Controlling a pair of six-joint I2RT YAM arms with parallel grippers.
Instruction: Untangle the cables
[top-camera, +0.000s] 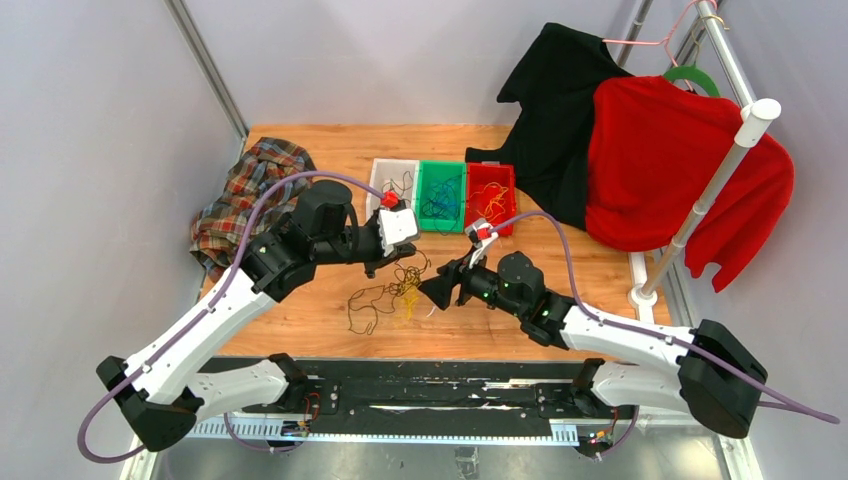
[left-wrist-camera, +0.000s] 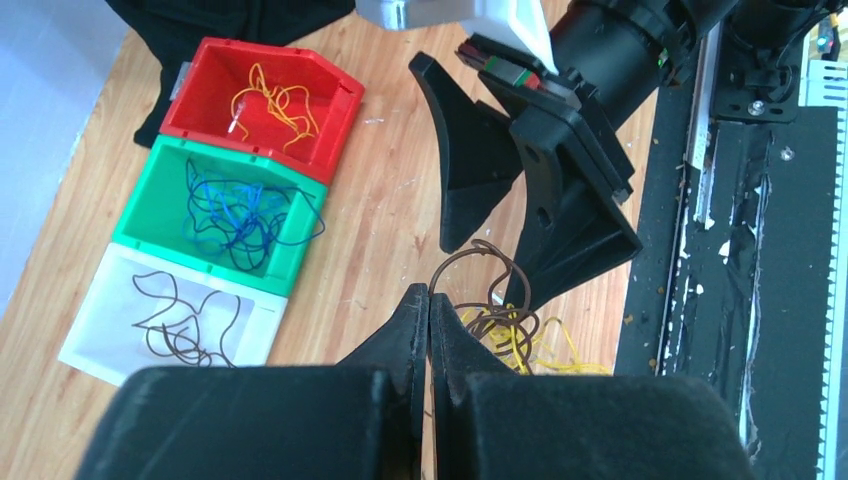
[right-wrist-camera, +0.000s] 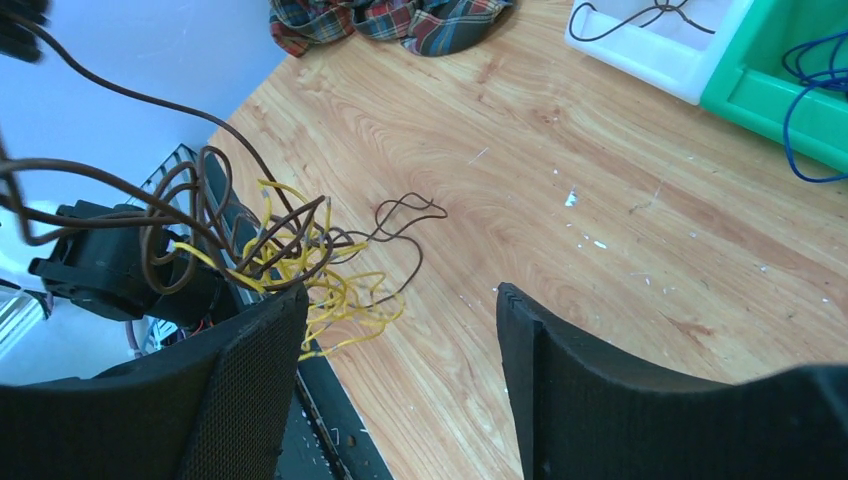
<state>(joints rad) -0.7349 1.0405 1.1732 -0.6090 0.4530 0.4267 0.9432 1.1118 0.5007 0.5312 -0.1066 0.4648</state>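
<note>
We see the left tool (left-wrist-camera: 428, 300) with its two fingers pressed flat together, tips pointing more sideways than down, well above the desk (left-wrist-camera: 380, 220). The cables (left-wrist-camera: 505, 330), a loose tangle of brown and yellow strands, lie just past those tips and slightly to their right. One brown loop arches up right in front of the tips. We cannot tell whether any strand is caught between the shut fingers.

The right tool (right-wrist-camera: 400, 300) faces the left one from close by with its fingers spread wide and nothing between them. From its own camera the tangle sits against the outer side of its left finger. Several brown strands rise from there off the top left of the view, and a single brown wire trails across the wood ahead of the gap.

Beyond the left tool, off to its left, three bins stand in a row, touching. The red bin (left-wrist-camera: 340, 100) holds yellow wire, the green bin (left-wrist-camera: 150, 200) blue wire, and the white bin (left-wrist-camera: 100, 330) brown wire.
</note>
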